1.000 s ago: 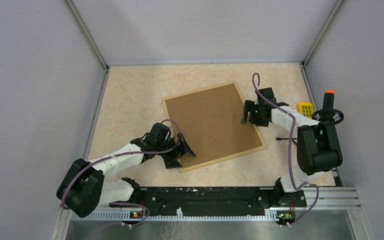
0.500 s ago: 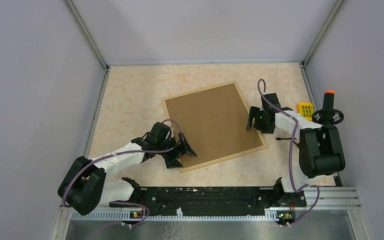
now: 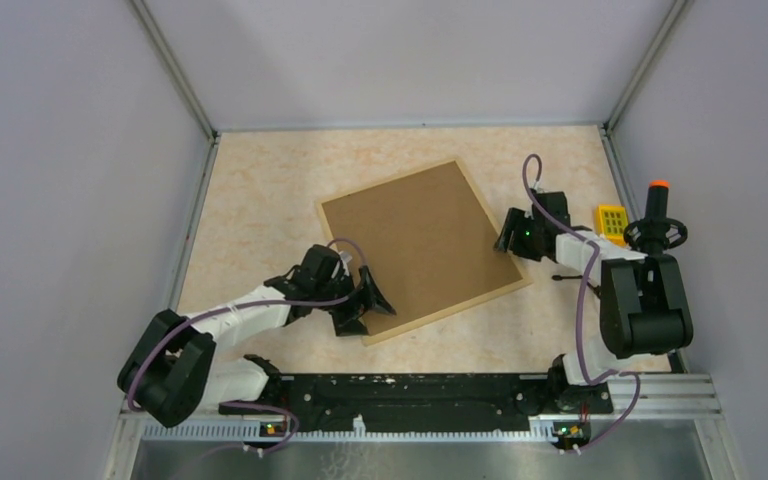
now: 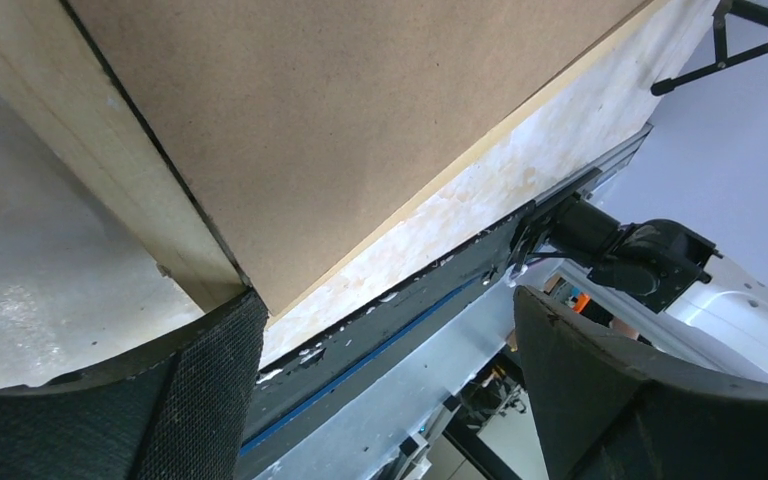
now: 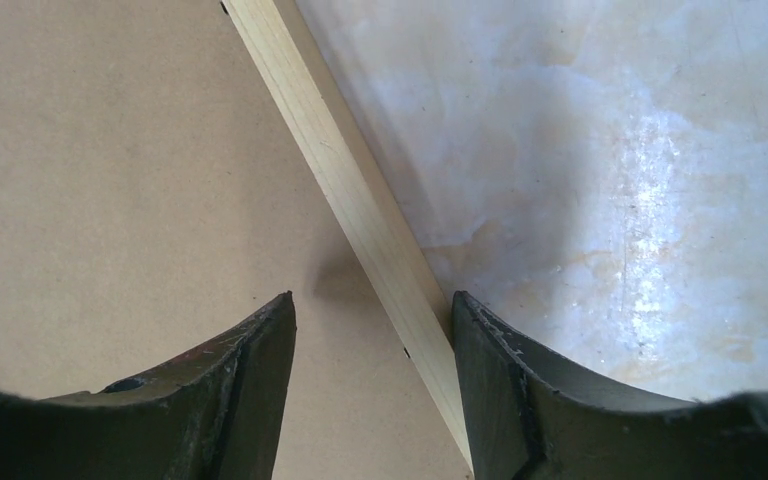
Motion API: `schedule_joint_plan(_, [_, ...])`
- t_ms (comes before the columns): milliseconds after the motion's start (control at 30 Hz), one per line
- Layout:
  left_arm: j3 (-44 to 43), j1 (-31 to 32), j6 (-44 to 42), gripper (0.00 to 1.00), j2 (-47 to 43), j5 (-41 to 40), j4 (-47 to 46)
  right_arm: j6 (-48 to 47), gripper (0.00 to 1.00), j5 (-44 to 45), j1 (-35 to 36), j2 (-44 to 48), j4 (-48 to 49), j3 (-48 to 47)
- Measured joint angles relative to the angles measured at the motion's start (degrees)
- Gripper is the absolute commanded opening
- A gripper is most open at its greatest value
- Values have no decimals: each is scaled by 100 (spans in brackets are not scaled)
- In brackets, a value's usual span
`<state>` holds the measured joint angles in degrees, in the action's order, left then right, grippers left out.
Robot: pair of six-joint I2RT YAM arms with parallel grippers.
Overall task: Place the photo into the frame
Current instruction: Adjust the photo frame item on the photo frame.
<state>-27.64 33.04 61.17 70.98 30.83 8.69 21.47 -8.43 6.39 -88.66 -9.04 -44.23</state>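
backing board (image 3: 415, 245) in frame (image 5: 345, 200), yellow block (image 3: 612, 219) nearby

Frame (image 5: 355, 215) showing pale natural wood; backing board (image 3: 415, 245) reading plain brown; table (image 3: 260, 200) showing cream-peach marbling; right-side block (image 3: 612, 218) showing yellow.

Frame (image 5: 345, 210) front hidden beneath backing board (image 3: 415, 245). Wrist views crop frame. Yellow item (image 3: 612, 218) too small to identify.

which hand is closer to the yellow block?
Right. The right hand is at the right edge of the frame, just left of the yellow block; the left hand is at the frame's near corner, much farther away.
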Motion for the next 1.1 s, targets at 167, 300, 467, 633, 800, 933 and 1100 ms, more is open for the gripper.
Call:
schedule_joint_plan(167, [-109, 2, -299, 89, -138, -140, 240, 46, 55, -142, -37, 59, 348, 190])
schedule_joint_plan(300, [-560, 7, -640, 89, -197, -352, 802, 66, 54, -151, -48, 92, 529, 291])
schedule_joint_plan(467, [-942, -15, -890, 88, -238, -614, 1104, 61, 54, -72, -57, 96, 575, 302])
schedule_joint_plan(633, [-970, -31, -896, 88, -256, -640, 1115, 39, 55, -55, -57, 96, 568, 299])
schedule_joint_plan(800, [-1047, -33, -918, 87, -264, -647, 1178, 4, 55, -48, -57, 96, 562, 297])
schedule_joint_plan(933, [-1187, -33, -986, 87, -291, -675, 1259, -33, 56, 2, -57, 96, 564, 297])
schedule_joint_plan(1100, [-1255, -39, -1014, 83, -358, -791, 1239, -79, 55, 33, -57, 96, 560, 293])
